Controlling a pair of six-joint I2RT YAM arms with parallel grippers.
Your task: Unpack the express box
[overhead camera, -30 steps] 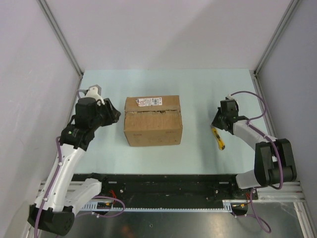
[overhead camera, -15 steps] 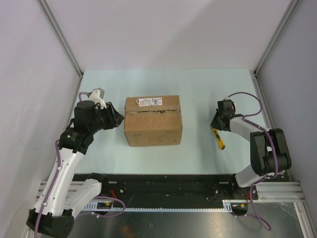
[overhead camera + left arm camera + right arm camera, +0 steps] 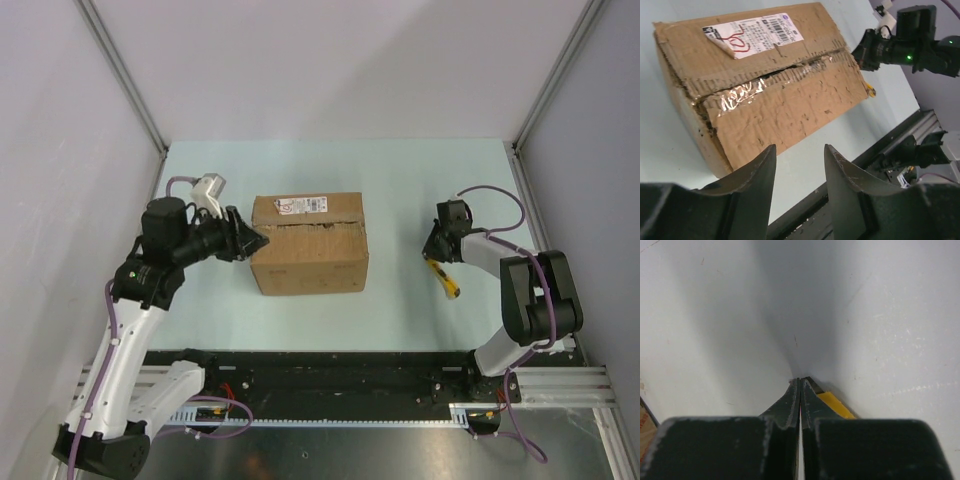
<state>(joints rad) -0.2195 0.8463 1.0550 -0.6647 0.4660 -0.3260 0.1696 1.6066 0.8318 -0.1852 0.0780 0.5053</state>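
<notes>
Facing crumpled corrugated express box (image 3: pixel 780 95), left claw (image 3: pixel 799 152) agape

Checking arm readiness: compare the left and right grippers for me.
The left gripper is open; the right gripper is shut, fingers pressed together. The left one faces the express box, close by its side; the right one sits far from the box, beside a yellow tool on the table. Both have black fingers.
</notes>
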